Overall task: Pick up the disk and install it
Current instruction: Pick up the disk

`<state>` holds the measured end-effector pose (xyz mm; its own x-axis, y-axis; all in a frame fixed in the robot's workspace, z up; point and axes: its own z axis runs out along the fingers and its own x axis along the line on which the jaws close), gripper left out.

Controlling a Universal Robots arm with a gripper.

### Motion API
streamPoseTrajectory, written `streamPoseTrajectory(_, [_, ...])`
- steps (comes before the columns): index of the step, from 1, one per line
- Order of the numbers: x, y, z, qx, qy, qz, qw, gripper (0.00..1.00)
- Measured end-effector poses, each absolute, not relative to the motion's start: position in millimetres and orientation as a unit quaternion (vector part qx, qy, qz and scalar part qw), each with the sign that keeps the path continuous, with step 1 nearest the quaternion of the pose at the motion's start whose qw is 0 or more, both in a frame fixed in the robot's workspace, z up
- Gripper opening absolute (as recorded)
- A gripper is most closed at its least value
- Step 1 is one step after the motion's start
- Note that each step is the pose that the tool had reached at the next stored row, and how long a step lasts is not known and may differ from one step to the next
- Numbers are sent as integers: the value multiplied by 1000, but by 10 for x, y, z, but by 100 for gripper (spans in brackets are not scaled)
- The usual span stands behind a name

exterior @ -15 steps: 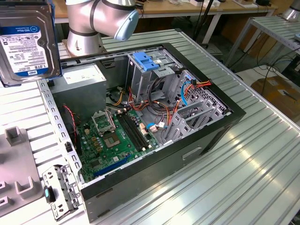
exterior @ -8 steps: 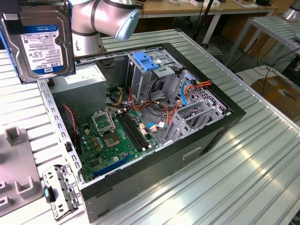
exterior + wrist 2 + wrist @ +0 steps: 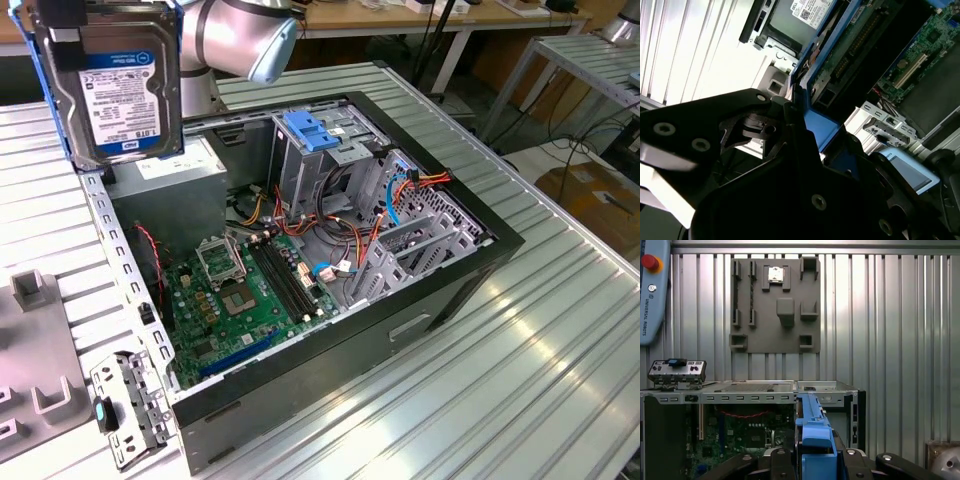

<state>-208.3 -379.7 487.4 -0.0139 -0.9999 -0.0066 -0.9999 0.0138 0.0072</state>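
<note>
The disk (image 3: pixel 120 85), silver with a white-and-blue label and blue side rails, hangs upright in the air at the exterior view's upper left, above the back corner of the open computer case (image 3: pixel 480 260). My gripper (image 3: pixel 812 455) is shut on the disk, with its black fingers on either side of the blue rail (image 3: pixel 812 427) in the first wrist view. In the second wrist view the disk's circuit-board side (image 3: pixel 850 50) runs away from the black gripper body. The metal drive cage (image 3: pixel 320 165) with its blue latch (image 3: pixel 310 130) stands inside the case, to the right of the disk in the exterior view.
Inside the case lie the green motherboard (image 3: pixel 250 290), bundles of cables (image 3: pixel 330 235) and the grey power-supply box (image 3: pixel 170 185) right under the disk. A grey fixture plate (image 3: pixel 775 305) and a small metal bracket (image 3: pixel 125 405) rest on the ribbed table. A pendant (image 3: pixel 652 290) sits nearby.
</note>
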Motion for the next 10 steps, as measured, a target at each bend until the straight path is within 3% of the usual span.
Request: streamPoseTrajectory(10, [-1860, -3820, 4859, 702, -712, -5, 0, 37])
